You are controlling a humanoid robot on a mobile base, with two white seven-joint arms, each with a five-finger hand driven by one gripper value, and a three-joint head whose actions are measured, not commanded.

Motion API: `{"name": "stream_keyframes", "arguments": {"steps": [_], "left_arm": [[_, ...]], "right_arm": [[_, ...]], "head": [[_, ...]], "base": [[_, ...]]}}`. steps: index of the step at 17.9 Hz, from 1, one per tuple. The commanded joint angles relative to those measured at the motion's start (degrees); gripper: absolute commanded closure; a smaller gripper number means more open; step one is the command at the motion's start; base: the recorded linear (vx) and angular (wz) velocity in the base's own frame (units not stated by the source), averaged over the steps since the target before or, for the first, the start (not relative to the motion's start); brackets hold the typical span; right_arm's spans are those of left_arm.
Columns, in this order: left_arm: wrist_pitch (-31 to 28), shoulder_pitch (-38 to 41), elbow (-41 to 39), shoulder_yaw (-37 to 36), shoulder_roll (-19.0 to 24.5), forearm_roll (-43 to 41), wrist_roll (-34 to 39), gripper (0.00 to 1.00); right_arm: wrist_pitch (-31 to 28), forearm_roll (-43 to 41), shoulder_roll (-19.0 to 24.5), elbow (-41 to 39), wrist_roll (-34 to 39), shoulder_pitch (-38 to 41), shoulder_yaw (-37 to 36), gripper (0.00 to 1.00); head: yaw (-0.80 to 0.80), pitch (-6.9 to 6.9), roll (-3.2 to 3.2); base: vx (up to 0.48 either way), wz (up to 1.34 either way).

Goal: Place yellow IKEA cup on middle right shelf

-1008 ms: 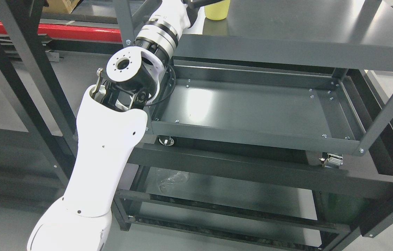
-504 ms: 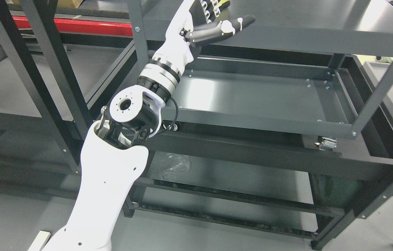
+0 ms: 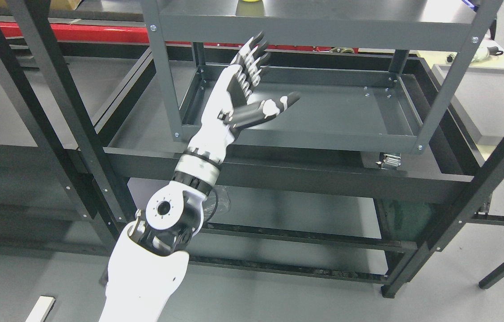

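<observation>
The yellow cup (image 3: 248, 1) stands on the upper shelf (image 3: 323, 11) of the dark metal cart, only its base showing at the top edge of the head view, so its upright seating is a judgement from that sliver. It sits near the front lip of that deck, toward the left of centre, apart from every other object. Below and in front of it hangs the left hand (image 3: 245, 96), palm turned to the right and fingers (image 3: 252, 56) extended and spread, the thumb (image 3: 274, 107) pointing right; it grips nothing. The open posture, clear of the cup, suggests that the placing step is finished and the hand needs no further contact. The hand lies over the cart's lower tray (image 3: 323, 120), which is bare, and the left forearm (image 3: 202, 156) slopes down to the elbow joint (image 3: 167, 214) at lower left. The cart rests on the deck of a larger black rack (image 3: 278, 174), a castor (image 3: 386, 158) visible at its right front. Whether the deck bearing the cup is the named middle right shelf cannot be told. The right arm is out of view.
</observation>
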State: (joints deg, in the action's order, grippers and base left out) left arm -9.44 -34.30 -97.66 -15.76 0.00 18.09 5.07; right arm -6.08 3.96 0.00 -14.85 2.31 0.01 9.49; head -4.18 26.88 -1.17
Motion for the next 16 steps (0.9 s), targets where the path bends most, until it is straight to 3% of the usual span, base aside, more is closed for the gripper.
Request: {"name": "stream_keyframes", "arguments": {"steps": [1,5,16], "left_arm": [[2.76,14.77,4.22,13.12,1.0,-2.0,-0.32,0.01],[5.22,22.43,8.54,15.67,1.84,-2.0,-0.32,0.01],[5.22,24.02,13.99,19.45,3.08,-2.0,-0.41,0.01]], "right_arm": [[-0.07,0.0,-1.0,0.0,-0.28,0.26,0.0,0.01],[0.02,0.0,-1.0,0.0,-0.28,0.34,0.0,0.01],[0.02,0.0,-1.0,0.0,-0.28,0.34,0.0,0.01]], "head": [[0.0,0.0,0.0],[0.0,0.0,0.0],[0.0,0.0,0.0]], "base": [[-0.054,-0.11],[-0.034,-0.03],[-0.003,0.0]]}}
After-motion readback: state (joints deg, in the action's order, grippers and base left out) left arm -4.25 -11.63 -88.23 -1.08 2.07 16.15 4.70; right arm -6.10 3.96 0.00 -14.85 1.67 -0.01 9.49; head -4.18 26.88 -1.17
